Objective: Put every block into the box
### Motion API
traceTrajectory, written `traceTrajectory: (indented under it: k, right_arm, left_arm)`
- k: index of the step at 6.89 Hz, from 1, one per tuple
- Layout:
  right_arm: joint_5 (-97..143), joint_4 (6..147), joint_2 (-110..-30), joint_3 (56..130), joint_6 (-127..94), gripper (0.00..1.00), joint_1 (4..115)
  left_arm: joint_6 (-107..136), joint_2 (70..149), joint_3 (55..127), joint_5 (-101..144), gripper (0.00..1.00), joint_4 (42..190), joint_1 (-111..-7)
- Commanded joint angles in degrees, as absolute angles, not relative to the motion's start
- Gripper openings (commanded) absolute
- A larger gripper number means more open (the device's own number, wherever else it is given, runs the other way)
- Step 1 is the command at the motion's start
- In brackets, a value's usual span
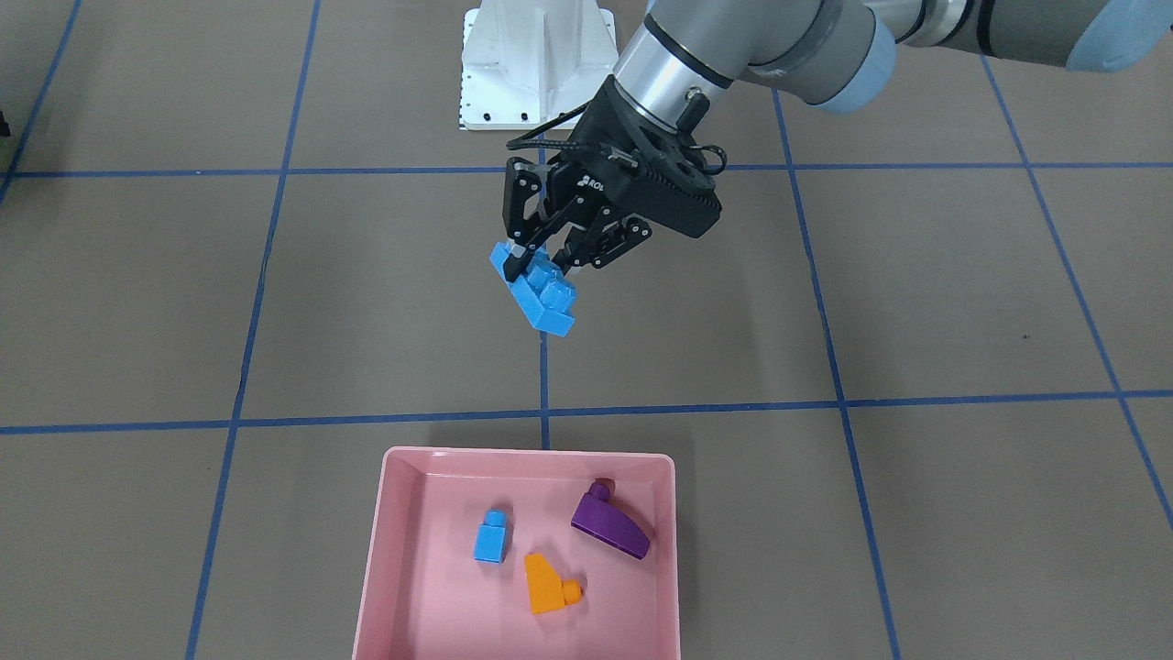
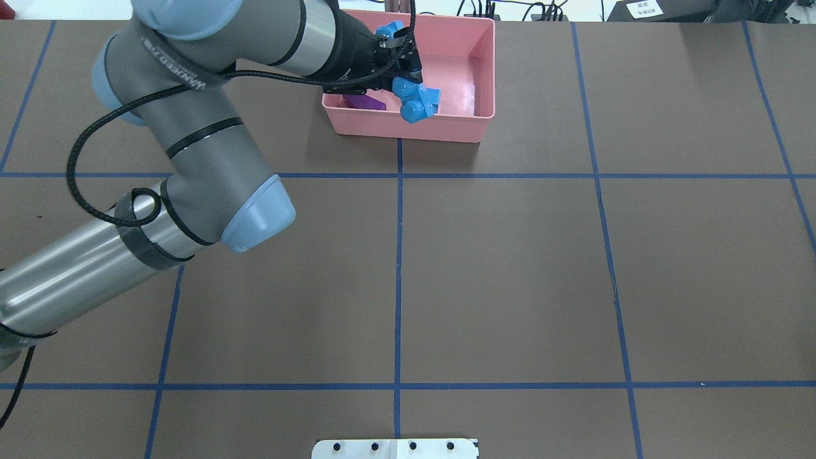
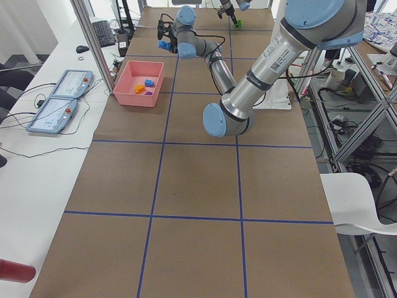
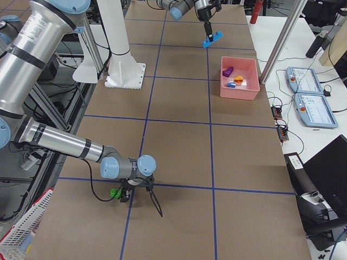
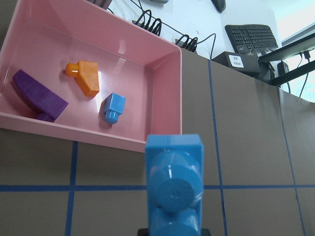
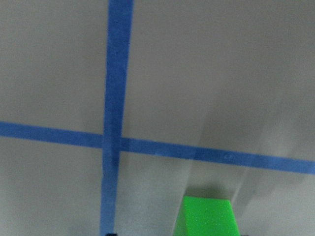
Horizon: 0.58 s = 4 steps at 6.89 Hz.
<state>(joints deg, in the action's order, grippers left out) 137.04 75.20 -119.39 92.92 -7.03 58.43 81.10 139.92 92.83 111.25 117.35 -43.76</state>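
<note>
My left gripper (image 1: 545, 259) is shut on the long blue four-stud block (image 1: 541, 295) and holds it tilted in the air, short of the pink box (image 1: 396, 513). In the left wrist view this block (image 5: 173, 187) hangs over the table, just before the box's near wall (image 5: 98, 135). Inside the box lie the small blue block (image 1: 491, 536), the orange sloped block (image 1: 546, 585) and the purple wedge (image 1: 609, 524). The green block (image 4: 114, 192) lies on the table far off, beside my right gripper (image 4: 132, 190); that gripper is open. The right wrist view shows the green block (image 6: 206, 217) at its bottom edge.
The white robot base (image 1: 536, 64) stands at the table's robot side. Blue tape lines (image 2: 398, 274) cross the brown table. Two tablets (image 4: 310, 95) lie on the side bench beyond the box. A red bottle (image 4: 256, 11) stands at the far end.
</note>
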Motion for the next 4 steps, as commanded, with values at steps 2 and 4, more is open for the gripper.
traceTrajectory:
  k: [2,4]
  right_arm:
    - [136.8,74.4,-120.0,92.8,-10.5,0.00,58.4]
    - [136.8,71.6,-123.7,97.7,-10.5,0.00,59.1]
  left_arm:
    - [85.0,151.1,79.4,107.6,0.00,118.2,-43.6]
    - [92.9,154.2,76.9,107.5,0.00,118.4,-43.6]
